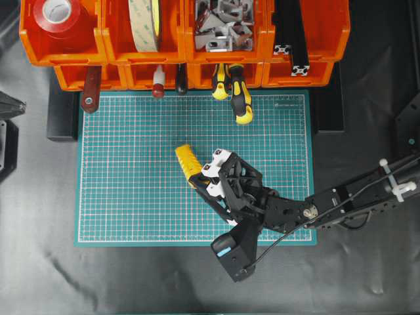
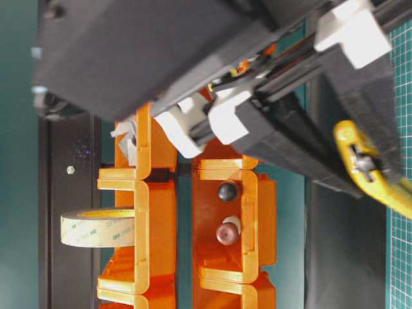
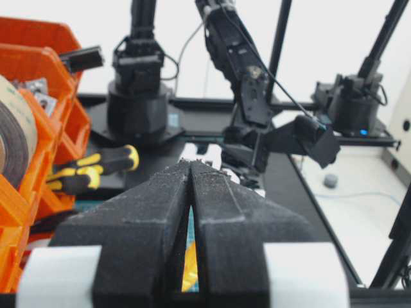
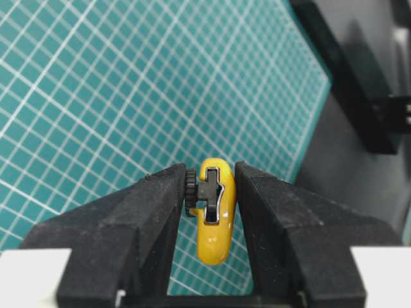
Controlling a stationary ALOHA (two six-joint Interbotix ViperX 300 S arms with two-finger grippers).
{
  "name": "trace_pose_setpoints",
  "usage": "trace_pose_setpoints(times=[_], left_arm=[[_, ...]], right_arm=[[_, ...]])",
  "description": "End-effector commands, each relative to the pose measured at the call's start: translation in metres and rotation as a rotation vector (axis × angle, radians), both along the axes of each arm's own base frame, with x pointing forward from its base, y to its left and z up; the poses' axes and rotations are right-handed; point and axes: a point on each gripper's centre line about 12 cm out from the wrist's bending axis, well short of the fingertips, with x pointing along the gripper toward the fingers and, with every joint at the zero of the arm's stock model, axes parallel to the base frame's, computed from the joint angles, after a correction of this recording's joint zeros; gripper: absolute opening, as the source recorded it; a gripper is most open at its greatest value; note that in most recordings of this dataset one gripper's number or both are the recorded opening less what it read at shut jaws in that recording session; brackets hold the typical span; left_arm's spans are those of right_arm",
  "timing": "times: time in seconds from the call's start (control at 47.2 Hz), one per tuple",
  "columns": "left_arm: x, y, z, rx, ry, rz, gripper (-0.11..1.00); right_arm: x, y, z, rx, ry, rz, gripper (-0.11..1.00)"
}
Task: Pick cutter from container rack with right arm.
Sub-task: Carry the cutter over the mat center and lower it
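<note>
The yellow cutter (image 1: pixel 187 161) is held over the green cutting mat (image 1: pixel 131 164), away from the orange container rack (image 1: pixel 69 77). My right gripper (image 1: pixel 201 176) is shut on it. In the right wrist view the cutter (image 4: pixel 214 212) shows end-on between the jaws of the right gripper (image 4: pixel 210 172), one finger on its black wheel, the other on its yellow side. The table-level view shows the cutter (image 2: pixel 373 174) under the right arm. My left gripper (image 3: pixel 191 164) is shut and empty, pointing across the mat toward the right arm.
Two yellow-and-black screwdrivers (image 1: pixel 239 92) stick out of the rack's lower tier onto the mat. The upper bins hold a red tape roll (image 1: pixel 58 12), a wide tape roll (image 1: pixel 146 23), metal brackets (image 1: pixel 223 23) and black extrusions (image 1: pixel 292 33). A red handle (image 1: pixel 90 88) hangs at the left.
</note>
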Motion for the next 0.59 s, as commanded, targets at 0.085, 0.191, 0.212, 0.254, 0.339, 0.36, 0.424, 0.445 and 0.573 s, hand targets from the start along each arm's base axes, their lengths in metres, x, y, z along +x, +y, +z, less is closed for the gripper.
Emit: trace_pose_setpoints(times=[0.085,0.191,0.212,0.254,0.339,0.36,0.424,0.445,0.573], left_arm=[[0.003,-0.001,0.008,0.0,-0.015,-0.003,0.0],[0.003,-0.001,0.008,0.0,-0.012,-0.003,0.0],[0.003,-0.001,0.008,0.0,-0.012,-0.003,0.0],[0.003,-0.001,0.008,0.0,-0.012,-0.003,0.0],[0.003,-0.001,0.008,-0.002,-0.011,-0.003,0.0],[0.003,-0.001,0.008,-0.002,-0.011,-0.003,0.0],[0.003,-0.001,0.008,-0.004,-0.01,-0.003,0.0],[0.003,-0.001,0.008,-0.004,-0.01,-0.003,0.0],[0.003,-0.001,0.008,-0.004,-0.009,-0.003,0.0]], right_arm=[[0.001,0.003,0.006,0.049,-0.012,0.001,0.27],[-0.001,0.004,0.004,0.068,-0.005,0.006,0.27],[-0.001,0.005,0.004,0.071,-0.003,0.004,0.27],[-0.002,0.005,0.002,0.074,0.0,0.004,0.27],[-0.004,0.004,0.001,0.081,0.008,-0.003,0.27],[-0.005,0.004,0.0,0.083,0.01,-0.005,0.27],[-0.006,0.004,-0.002,0.09,0.018,-0.011,0.27],[-0.006,0.004,-0.002,0.093,0.018,-0.012,0.27],[-0.008,0.005,-0.004,0.116,0.027,-0.02,0.27]])
